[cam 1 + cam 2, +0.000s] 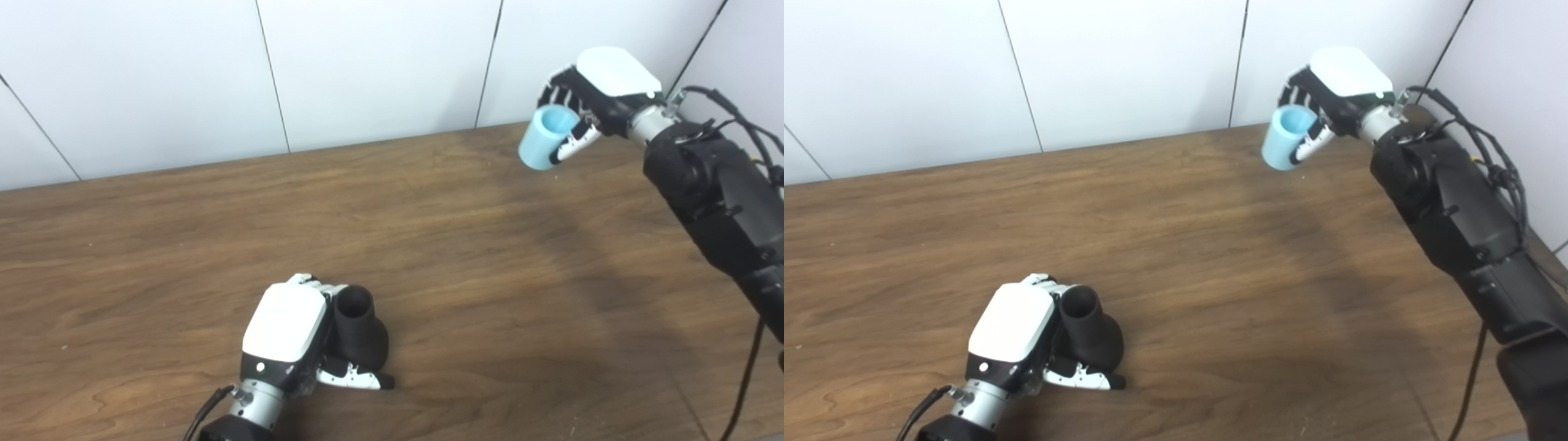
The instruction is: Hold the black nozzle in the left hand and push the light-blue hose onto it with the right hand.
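Observation:
The black nozzle [360, 331] stands upright on the wooden table near the front, its open narrow end facing up. My left hand [294, 334] is wrapped around it from the left, thumb across its base, shut on it. Far off at the back right, my right hand [591, 92] is shut on the light-blue hose [547, 136], a short tube held above the table with its open end tilted up toward the camera. The two pieces are far apart.
The brown wooden table [429, 245] runs back to a white panelled wall [367, 67]. Black cables [744, 128] trail along my right arm at the right edge.

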Available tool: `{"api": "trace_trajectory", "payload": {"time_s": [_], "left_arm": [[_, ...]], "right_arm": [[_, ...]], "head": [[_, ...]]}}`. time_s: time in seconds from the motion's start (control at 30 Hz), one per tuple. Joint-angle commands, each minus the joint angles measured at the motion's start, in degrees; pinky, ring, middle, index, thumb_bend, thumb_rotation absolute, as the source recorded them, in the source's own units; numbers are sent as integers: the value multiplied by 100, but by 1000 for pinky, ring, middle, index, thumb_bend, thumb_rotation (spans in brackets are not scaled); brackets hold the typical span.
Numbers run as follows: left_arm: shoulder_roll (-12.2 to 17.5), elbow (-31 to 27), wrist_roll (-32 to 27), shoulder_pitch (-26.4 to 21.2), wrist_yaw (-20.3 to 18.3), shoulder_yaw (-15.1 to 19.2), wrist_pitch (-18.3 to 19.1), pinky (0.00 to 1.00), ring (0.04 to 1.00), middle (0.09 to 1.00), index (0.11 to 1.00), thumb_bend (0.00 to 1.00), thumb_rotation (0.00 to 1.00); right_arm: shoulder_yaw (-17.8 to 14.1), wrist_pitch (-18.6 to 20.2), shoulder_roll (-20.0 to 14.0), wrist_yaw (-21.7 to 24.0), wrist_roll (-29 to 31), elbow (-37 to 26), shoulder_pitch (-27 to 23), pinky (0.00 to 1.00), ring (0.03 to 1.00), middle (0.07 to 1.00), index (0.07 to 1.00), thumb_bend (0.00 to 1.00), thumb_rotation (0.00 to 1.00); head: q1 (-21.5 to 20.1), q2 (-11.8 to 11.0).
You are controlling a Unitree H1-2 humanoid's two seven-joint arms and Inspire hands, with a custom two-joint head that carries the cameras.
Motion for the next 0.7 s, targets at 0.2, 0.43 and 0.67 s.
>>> {"api": "trace_trajectory", "payload": {"time_s": [0.2, 0.43, 0.67], "left_arm": [[-53, 159, 231, 103, 14, -110, 65, 757, 578, 460, 499, 525, 0], [-168, 185, 395, 120, 32, -214, 132, 729, 569, 459, 498, 525, 0], [-253, 184, 475, 121, -8, -306, 211, 736, 574, 493, 482, 525, 0]], "right_arm": [[-219, 261, -98, 866, 488, -1500, 10, 470, 402, 476, 530, 517, 0], [-171, 776, 93, 1552, 479, -2754, 103, 470, 400, 485, 536, 515, 0], [-222, 907, 267, 1843, 461, -3424, 415, 359, 381, 493, 542, 512, 0]], "head": [[273, -12], [549, 3], [780, 28]]}}
